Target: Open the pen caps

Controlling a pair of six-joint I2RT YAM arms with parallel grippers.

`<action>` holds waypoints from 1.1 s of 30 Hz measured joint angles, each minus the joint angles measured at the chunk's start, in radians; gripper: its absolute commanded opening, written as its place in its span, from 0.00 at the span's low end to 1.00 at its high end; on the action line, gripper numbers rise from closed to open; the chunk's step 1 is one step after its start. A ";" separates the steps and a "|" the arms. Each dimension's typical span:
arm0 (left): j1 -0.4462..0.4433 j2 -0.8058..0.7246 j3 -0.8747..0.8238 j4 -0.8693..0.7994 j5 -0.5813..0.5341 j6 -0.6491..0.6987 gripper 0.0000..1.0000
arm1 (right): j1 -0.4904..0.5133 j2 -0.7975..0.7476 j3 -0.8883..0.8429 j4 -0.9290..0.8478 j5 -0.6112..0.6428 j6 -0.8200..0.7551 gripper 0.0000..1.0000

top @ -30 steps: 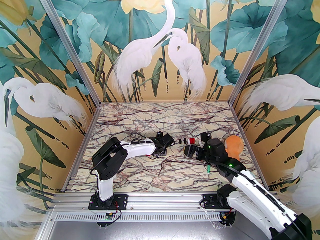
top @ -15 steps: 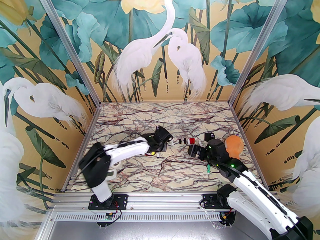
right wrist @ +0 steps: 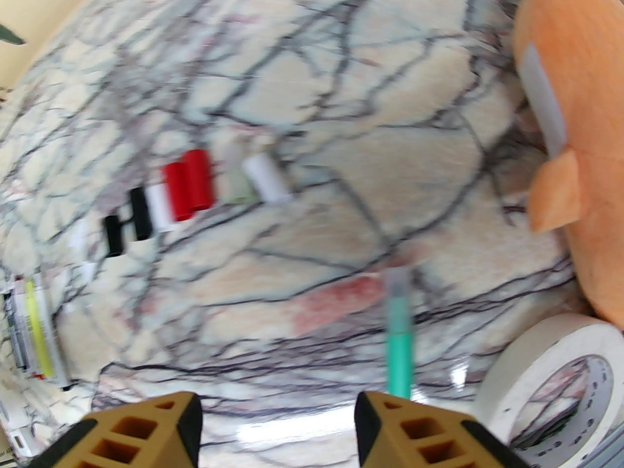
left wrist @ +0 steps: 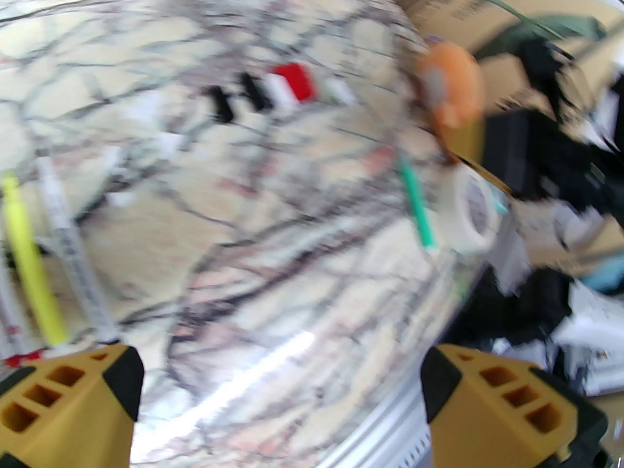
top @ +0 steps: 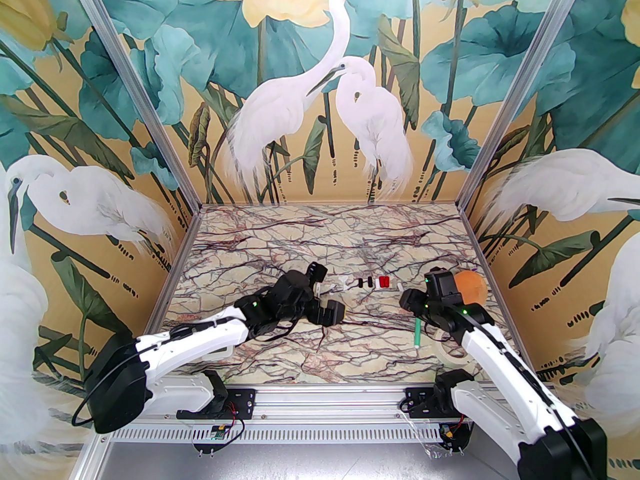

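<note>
**A:** Where are the caps?

**B:** The small plastic pen caps [top: 370, 283] lie loose in a short row on the marble-patterned tabletop [top: 300, 238]. From left to right they run from black ones [right wrist: 126, 223] through red ones [right wrist: 191, 185] to whitish ones, close together.

**A:** And the grippers?

**B:** The left gripper [left wrist: 282, 380] hangs near the row on its left. Its jaws are spread wide and hold nothing. The right gripper [right wrist: 278, 422] is off to the row's right, jaws partly apart and empty.

**A:** Anything close to it?

**B:** A slim green marker barrel [right wrist: 399, 344] lies flat, one end just beside a finger but not between the two. A cream tape roll [right wrist: 551, 373] sits next to it. Behind that is a rounded orange object [right wrist: 575, 90].

**A:** And on the left?

**B:** A yellow marker barrel [left wrist: 29, 261] and a whitish barrel [left wrist: 68, 246] lie side by side, though both are blurred.
</note>
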 measured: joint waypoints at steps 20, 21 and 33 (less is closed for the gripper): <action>0.000 -0.008 -0.054 0.187 0.209 0.001 0.99 | -0.117 0.319 -0.018 0.059 0.014 -0.052 0.36; 0.000 -0.008 -0.055 0.190 0.209 -0.001 0.99 | -0.118 0.326 -0.018 0.064 0.012 -0.056 0.36; 0.000 0.013 -0.060 0.227 0.210 -0.026 0.99 | -0.123 0.390 -0.007 0.076 0.003 -0.085 0.28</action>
